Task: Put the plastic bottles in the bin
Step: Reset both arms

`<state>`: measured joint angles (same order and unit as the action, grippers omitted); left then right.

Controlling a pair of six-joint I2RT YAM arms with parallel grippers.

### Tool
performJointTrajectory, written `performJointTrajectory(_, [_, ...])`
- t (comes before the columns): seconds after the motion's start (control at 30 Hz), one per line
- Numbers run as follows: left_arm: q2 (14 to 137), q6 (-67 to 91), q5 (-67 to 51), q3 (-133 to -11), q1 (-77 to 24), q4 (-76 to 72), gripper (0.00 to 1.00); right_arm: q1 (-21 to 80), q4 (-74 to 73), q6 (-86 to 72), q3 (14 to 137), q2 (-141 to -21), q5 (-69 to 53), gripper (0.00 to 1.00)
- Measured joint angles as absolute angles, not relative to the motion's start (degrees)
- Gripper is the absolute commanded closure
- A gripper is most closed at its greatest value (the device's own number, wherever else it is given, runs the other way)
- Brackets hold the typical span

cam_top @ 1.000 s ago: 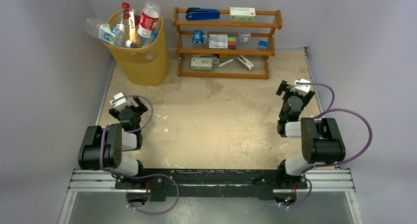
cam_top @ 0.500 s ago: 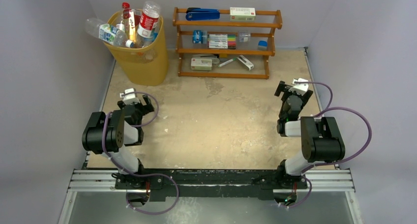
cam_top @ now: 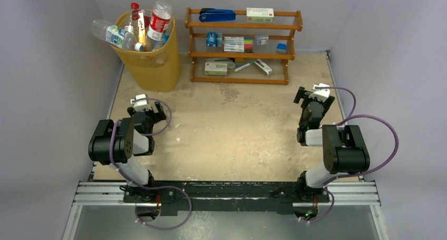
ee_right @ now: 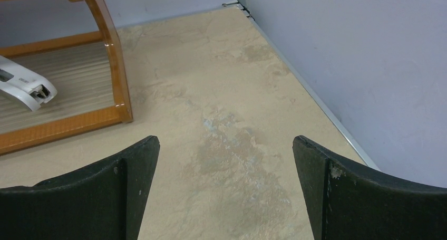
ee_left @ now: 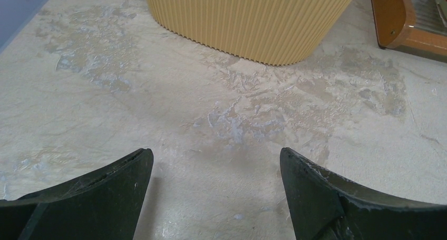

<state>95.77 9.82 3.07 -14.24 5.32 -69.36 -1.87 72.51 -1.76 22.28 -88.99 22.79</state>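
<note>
Looking at a worn tan table (cam_top: 226, 140). Far edge: wooden shelf rack (cam_top: 240, 80), with yellow bin (cam_top: 153, 66) just beside it in the far-left corner. Left end effector (ee_left: 215, 155) released, jaws spread wide with nothing between, low over the table, facing the bin's ribbed wall. Right end effector (ee_right: 225, 141) likewise released and empty, near the rack's right leg. Plastic bottles (cam_top: 158, 19) heaped in the bin, sticking above the rim. One clear bottle (cam_top: 108, 33) seemingly hanging over the left rim.
</note>
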Motion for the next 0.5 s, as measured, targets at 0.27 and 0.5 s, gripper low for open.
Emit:
performJointTrajectory(0.27, [95.8,9.8,3.1,-14.4,5.2,-69.3,0.1,-1.9,72.5,-1.8,22.3,-89.0,22.8,0.0])
performJointTrajectory(0.5, [95.8,9.4,3.7,-15.1,4.8,-68.5,0.1,-1.9,72.5,-1.8,22.3,-89.0,22.8,0.0])
